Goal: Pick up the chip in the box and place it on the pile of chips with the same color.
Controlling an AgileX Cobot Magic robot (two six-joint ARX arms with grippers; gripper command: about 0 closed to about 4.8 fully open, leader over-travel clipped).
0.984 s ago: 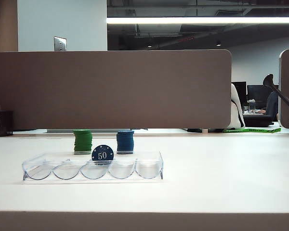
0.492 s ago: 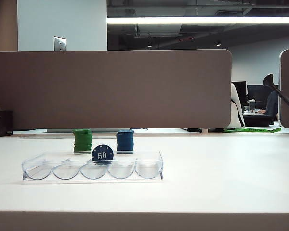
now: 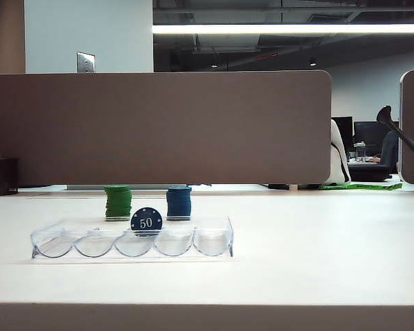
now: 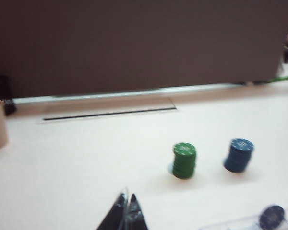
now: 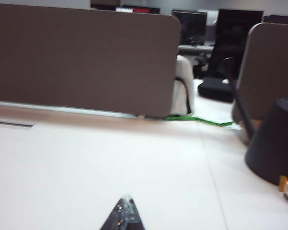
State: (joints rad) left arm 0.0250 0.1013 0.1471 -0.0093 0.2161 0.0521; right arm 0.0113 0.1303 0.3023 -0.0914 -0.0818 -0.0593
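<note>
Exterior view unchanged, chip (image 3: 146, 222) in box (image 3: 214, 234), left pincer (image 4: 126, 211), right pincer (image 5: 126, 209)

The exterior camera is sitting low at the counter (image 3: 317, 262) edge, facing the partition (image 3: 159, 127). Both wrist cameras are looking forward over closed jaws; the left shares the green stack (image 4: 184, 160) and pile of chips (image 4: 239, 155).

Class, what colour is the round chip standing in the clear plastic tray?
Dark blue with white "50": round chip, clearest in the exterior view.
</note>
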